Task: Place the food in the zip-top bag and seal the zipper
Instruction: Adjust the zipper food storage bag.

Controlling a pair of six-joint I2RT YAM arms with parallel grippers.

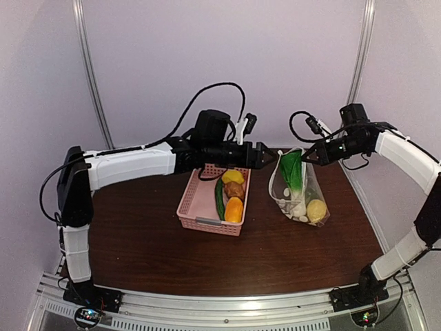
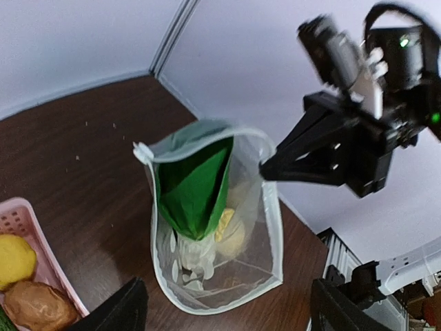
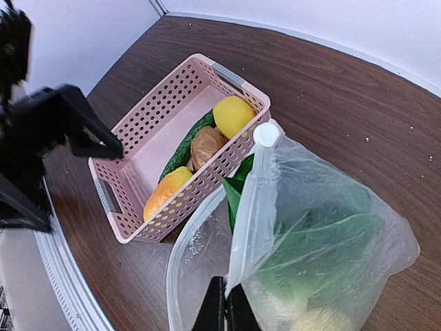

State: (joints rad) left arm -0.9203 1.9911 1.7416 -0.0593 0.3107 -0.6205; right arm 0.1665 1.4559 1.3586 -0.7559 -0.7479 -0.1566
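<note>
**Inspector:** What is sitting nearest the arms?

**Assistant:** The basket [image 1: 198, 205] is holding a cucumber [image 1: 220, 198], an orange piece [image 1: 234, 209], a brown piece [image 1: 235, 189] and a lemon [image 1: 233, 176]. All four are waiting to be bagged.

**Inspector:** And at its 3 o'clock?

**Assistant:** The bag [image 1: 306, 189] is standing with its mouth gaping, carrying a leafy vegetable [image 1: 292, 171] and a second lemon [image 1: 316, 209]. The zipper [image 3: 251, 214] is lying unsealed.

**Inspector:** The grippers?

**Assistant:** The right gripper [image 1: 308, 157] is pinching the bag's mouth edge, fingers together. At the basket's 1 o'clock the left gripper [image 1: 269, 156] is hovering, fingers apart and empty. I am judging the job roughly a third done.
</note>
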